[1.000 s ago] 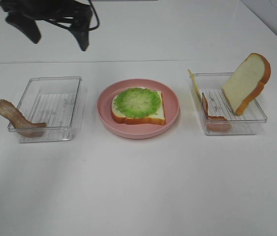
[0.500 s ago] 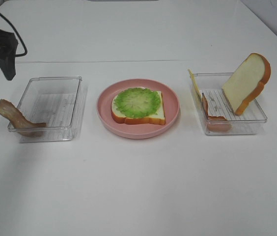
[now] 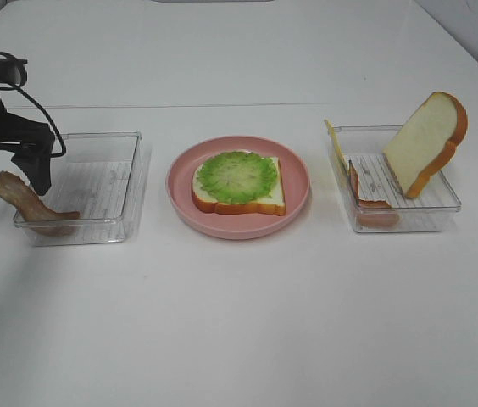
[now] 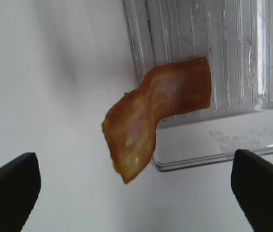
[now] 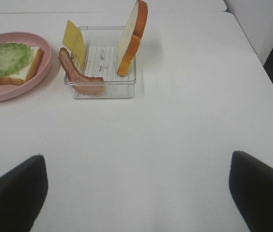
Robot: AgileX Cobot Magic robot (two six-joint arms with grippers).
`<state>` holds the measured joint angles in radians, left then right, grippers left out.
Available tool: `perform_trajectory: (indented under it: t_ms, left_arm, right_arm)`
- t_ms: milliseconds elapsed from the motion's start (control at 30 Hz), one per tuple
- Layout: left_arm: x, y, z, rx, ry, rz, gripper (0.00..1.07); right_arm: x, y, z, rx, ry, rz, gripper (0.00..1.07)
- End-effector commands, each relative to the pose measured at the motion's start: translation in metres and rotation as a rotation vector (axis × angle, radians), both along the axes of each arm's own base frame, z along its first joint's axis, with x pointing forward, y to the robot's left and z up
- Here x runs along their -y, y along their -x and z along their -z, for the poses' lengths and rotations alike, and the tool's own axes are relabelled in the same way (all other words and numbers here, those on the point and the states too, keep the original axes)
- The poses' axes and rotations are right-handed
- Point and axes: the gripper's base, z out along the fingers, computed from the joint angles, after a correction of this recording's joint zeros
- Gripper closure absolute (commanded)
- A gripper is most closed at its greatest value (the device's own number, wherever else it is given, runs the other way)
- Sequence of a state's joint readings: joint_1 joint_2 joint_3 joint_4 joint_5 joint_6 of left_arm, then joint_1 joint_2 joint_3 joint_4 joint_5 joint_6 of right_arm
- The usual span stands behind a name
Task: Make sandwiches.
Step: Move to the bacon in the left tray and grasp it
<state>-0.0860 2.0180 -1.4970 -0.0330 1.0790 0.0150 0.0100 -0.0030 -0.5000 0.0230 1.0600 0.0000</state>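
Bacon strip (image 4: 148, 116) hanging over the wall of the tray (image 3: 95, 135), nine o'clock of the plate (image 3: 297, 182), may slip off if the spread left hand (image 4: 136, 193) nudges it.

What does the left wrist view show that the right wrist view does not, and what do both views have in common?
Left wrist only: a bacon strip draped over the rim of a clear tray, and the open left gripper. Right wrist only: the pink plate with lettuce on a bread slice, a second tray holding cheese, another bacon strip and a leaning bread slice, and the open right gripper. Both: the white table.
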Motion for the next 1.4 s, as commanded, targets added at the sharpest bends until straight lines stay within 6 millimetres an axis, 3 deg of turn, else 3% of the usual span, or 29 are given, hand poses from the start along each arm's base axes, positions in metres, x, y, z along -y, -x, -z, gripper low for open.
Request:
perform_trajectory:
  t_ms: [33, 400, 533, 633, 700, 767, 800, 833, 900, 933, 1067, 1400]
  left_arm:
    - [0.002, -0.004, 0.008, 0.017, 0.010, 0.001, 0.10]
    - [0.002, -0.009, 0.021, 0.019, 0.012, 0.002, 0.26]
    - [0.002, -0.009, 0.021, 0.021, 0.012, 0.001, 0.45]
    - [0.002, -0.009, 0.021, 0.021, 0.012, 0.001, 0.49]
    - [0.002, -0.009, 0.021, 0.022, 0.012, 0.003, 0.62]
    - [0.002, -0.009, 0.021, 0.022, 0.012, 0.004, 0.66]
    - [0.002, -0.009, 0.021, 0.022, 0.012, 0.004, 0.75]
    - [0.002, -0.009, 0.021, 0.022, 0.012, 0.004, 0.75]
    - [0.003, -0.009, 0.021, 0.022, 0.020, 0.014, 0.87]
    - [0.003, -0.009, 0.021, 0.022, 0.020, 0.014, 0.87]
    - [0.003, -0.009, 0.021, 0.023, 0.025, 0.030, 1.05]
    - [0.004, -0.009, 0.020, 0.021, 0.033, 0.049, 1.07]
  right_arm:
    - [0.001, 0.001, 0.000, 0.016, -0.001, 0.006, 0.13]
    - [0.001, 0.001, 0.000, 0.016, -0.001, 0.006, 0.13]
    - [0.001, 0.001, 0.000, 0.016, -0.001, 0.006, 0.13]
    - [0.001, 0.001, 0.000, 0.016, -0.001, 0.006, 0.13]
    - [0.001, 0.001, 0.000, 0.016, -0.001, 0.006, 0.13]
    - [0.001, 0.001, 0.000, 0.016, -0.001, 0.006, 0.13]
    - [0.001, 0.001, 0.000, 0.016, -0.001, 0.006, 0.13]
    - [0.001, 0.001, 0.000, 0.016, -0.001, 0.006, 0.13]
    - [0.001, 0.001, 0.000, 0.016, -0.001, 0.006, 0.13]
    - [0.001, 0.001, 0.000, 0.016, -0.001, 0.006, 0.13]
    - [0.001, 0.001, 0.000, 0.016, -0.001, 0.006, 0.13]
    - [0.001, 0.001, 0.000, 0.016, -0.001, 0.006, 0.13]
